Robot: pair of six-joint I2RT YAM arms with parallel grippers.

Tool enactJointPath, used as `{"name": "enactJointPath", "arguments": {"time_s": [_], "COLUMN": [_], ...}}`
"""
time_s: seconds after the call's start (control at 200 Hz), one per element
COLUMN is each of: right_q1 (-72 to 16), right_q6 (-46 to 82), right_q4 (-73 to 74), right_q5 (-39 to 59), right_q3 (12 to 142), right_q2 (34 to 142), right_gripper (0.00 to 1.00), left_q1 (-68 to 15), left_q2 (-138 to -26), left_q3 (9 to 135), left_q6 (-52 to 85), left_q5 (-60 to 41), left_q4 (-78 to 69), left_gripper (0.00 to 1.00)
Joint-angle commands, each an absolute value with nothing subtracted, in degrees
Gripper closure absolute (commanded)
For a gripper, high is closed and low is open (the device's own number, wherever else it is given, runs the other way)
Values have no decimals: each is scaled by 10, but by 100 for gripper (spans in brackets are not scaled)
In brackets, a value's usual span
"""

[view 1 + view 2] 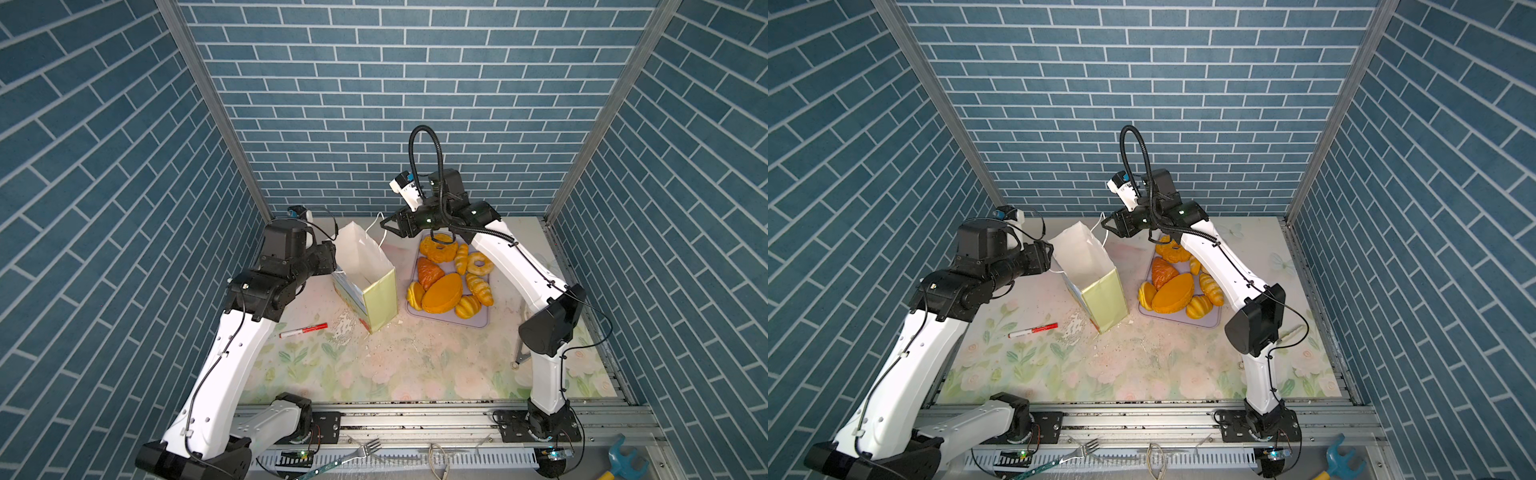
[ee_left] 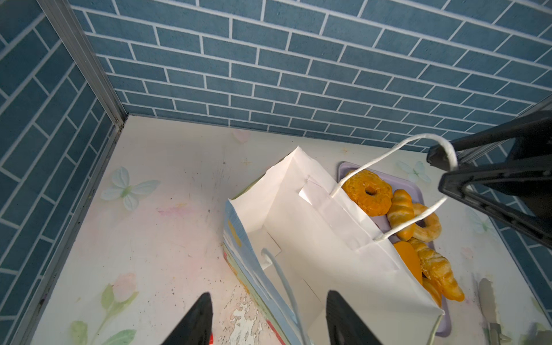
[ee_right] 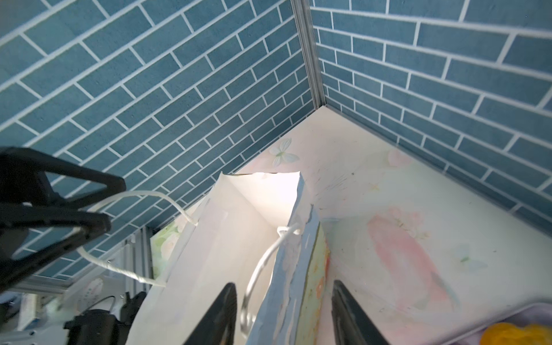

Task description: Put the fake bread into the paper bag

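The paper bag (image 1: 380, 299) is standing on the table (image 1: 415, 365) between my left pincer (image 2: 268, 294) and my right pincer (image 2: 445, 168). The tray (image 1: 478, 322) is lying right of my right pincer, beside the bag, and the fake bread (image 1: 442, 293) is sitting on it. The pen (image 1: 303, 330) is lying nearer me than my left pincer.

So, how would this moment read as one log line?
left gripper: open around one cord handle | right gripper: open around other handle | fake bread: all on tray | paper bag: upright, empty
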State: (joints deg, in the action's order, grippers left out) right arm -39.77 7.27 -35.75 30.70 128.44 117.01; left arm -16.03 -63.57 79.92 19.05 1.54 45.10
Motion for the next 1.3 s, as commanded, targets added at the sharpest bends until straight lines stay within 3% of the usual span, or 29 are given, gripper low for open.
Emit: {"name": "enactJointPath", "arguments": {"time_s": [0.0,0.11,0.21,0.405,0.665,1.155,1.295], "right_q1": [-405,-405,-405,-405,-405,-403,-388], "right_q6": [102,124,144,167,181,145,152], "right_q4": [-391,-391,-393,-371,-310,-346,-356], "right_q5": [320,302,282,228,165,85,129], "right_q3": [1327,1332,1327,1273,1155,1152,1158], "right_q2": [1186,1189,1184,1146,1061,1042,1054], "right_gripper": [60,71,84,93,95,96,96], "left_q1": [-163,-161,-160,-161,-151,-151,-151], "left_q2": [-649,-664,-669,-702,-769,-882,-910], "left_q3": [791,795,798,835,896,989,1015], "left_q6": [192,192,192,169,117,123,119], "left_q5": [-10,-20,-28,-38,-74,-150,-152], "left_q4": [440,438,424,425,410,392,403], "left_gripper": [56,82,100,100,100,100,100]}}
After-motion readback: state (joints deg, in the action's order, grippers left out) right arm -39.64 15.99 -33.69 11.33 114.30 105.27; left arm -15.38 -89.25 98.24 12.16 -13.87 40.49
